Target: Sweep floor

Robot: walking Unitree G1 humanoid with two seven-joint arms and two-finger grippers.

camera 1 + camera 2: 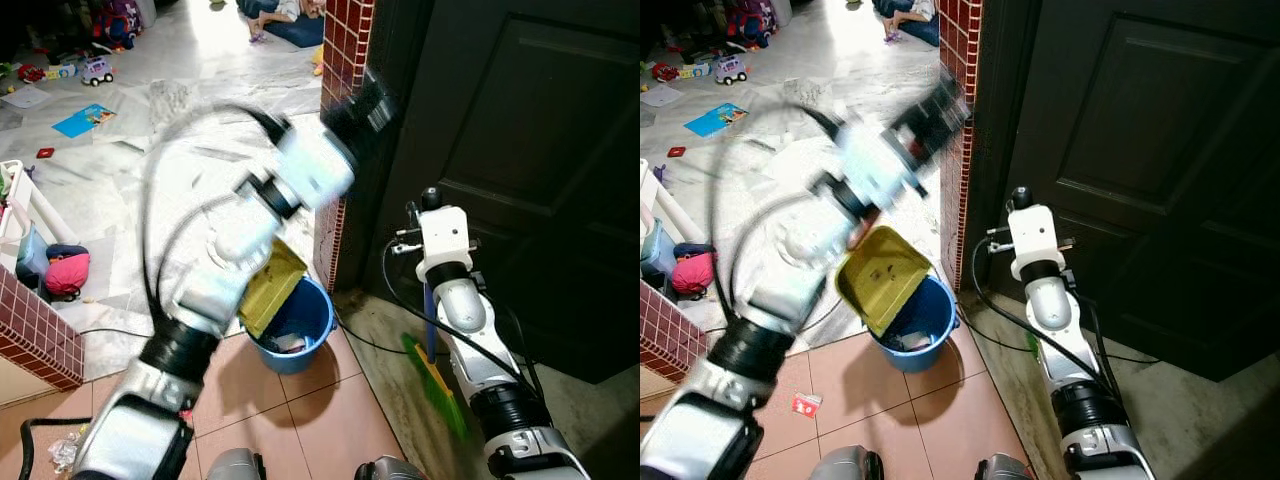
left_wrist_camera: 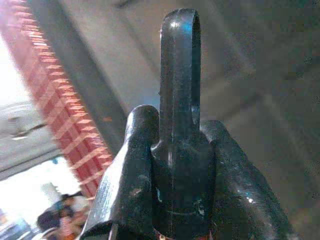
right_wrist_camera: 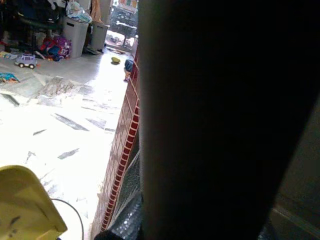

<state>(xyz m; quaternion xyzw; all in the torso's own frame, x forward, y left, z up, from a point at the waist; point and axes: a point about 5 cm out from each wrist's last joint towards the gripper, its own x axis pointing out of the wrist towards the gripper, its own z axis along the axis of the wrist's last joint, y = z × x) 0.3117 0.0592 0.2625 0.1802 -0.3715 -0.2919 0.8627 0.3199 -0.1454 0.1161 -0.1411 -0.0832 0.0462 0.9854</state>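
Right gripper at broom; jaws hidden, bristles blurred.

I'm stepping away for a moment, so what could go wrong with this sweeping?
The left gripper, shut on a dark handle, shows motion blur right beside the brick pillar and might hit it. The yellow dustpan tilts over the blue bucket; dirt could miss it.

The left arm is stretched up and forward, and it looks blurry. Its left pincer has its two black fingers closed on a dark handle. The right arm is bent low, with the right pincer pointing forward.
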